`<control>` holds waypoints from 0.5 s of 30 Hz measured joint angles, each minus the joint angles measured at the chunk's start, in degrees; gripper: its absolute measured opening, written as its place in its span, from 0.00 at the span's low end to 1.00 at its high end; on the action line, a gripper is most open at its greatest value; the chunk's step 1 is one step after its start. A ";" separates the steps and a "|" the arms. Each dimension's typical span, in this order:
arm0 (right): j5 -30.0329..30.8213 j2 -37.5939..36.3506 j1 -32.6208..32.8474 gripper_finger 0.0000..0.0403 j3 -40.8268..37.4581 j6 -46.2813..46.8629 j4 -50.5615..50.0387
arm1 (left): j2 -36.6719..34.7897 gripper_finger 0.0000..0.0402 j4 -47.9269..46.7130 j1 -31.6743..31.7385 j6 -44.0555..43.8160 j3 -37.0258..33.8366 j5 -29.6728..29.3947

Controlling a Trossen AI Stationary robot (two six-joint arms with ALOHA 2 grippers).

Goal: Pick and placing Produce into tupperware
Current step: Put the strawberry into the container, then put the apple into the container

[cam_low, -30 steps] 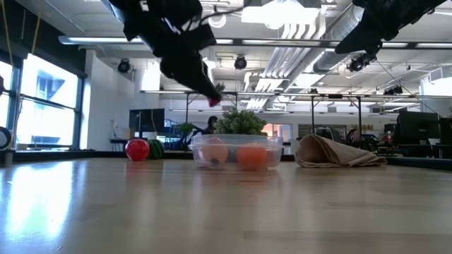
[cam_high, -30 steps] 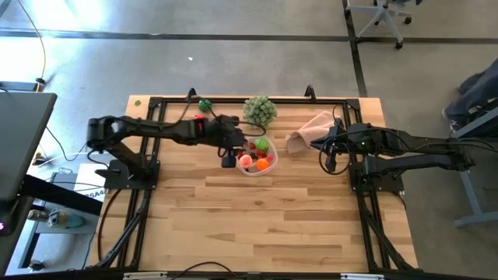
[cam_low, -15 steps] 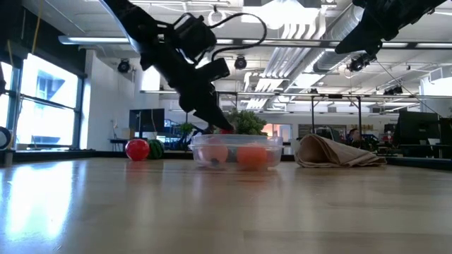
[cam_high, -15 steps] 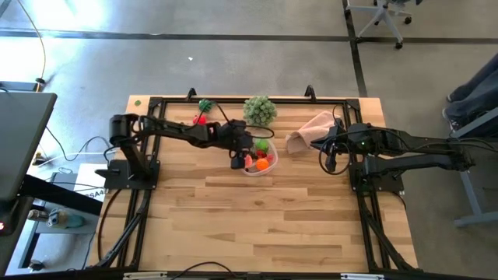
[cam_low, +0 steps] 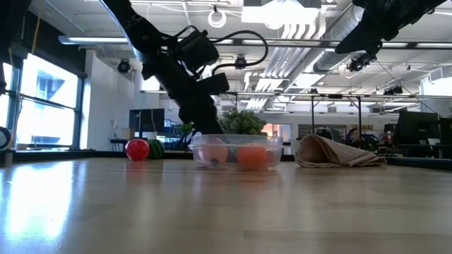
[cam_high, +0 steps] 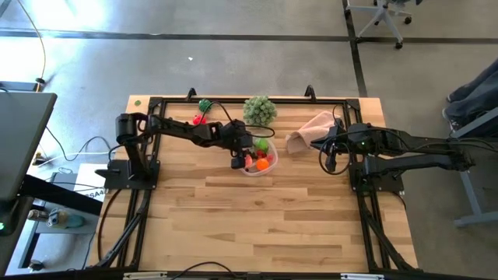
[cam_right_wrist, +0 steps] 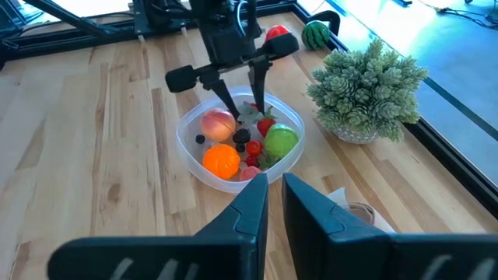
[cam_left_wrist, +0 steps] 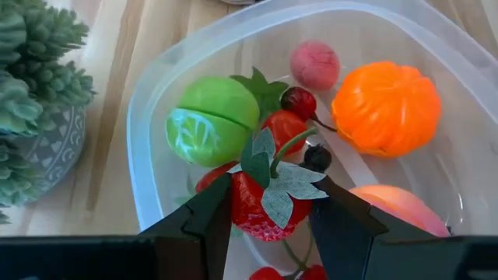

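The left gripper [cam_left_wrist: 268,210] hangs inside the tupperware [cam_high: 256,155], which sits near the middle of the tabletop's far edge. Its fingers [cam_left_wrist: 210,214] are part closed on a red strawberry [cam_left_wrist: 261,206] with a green leafy cap. The berry sits between them, just above the produce already in the tupperware: a green apple [cam_left_wrist: 210,124], an orange [cam_left_wrist: 385,105] and a peach [cam_left_wrist: 401,206]. The coming release likely needs only a straight drop. The right gripper [cam_high: 331,161], fingers shut and empty, waits over the right part of the table.

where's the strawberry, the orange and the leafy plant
strawberry [cam_left_wrist: 261,208], left wrist view, red body between the fingers
orange [cam_left_wrist: 385,107], left wrist view, middle of its skin
leafy plant [cam_high: 260,110], high view, top of its foliage
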 joint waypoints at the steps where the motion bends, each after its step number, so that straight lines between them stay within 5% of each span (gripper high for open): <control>1: -0.02 0.00 -0.01 0.07 0.01 0.00 0.01 | -0.01 0.36 -0.01 -0.03 0.03 0.00 -0.20; 15: 0.00 0.00 0.00 0.07 0.00 -0.01 0.02 | -0.01 0.50 -0.57 -0.07 1.30 0.00 -0.64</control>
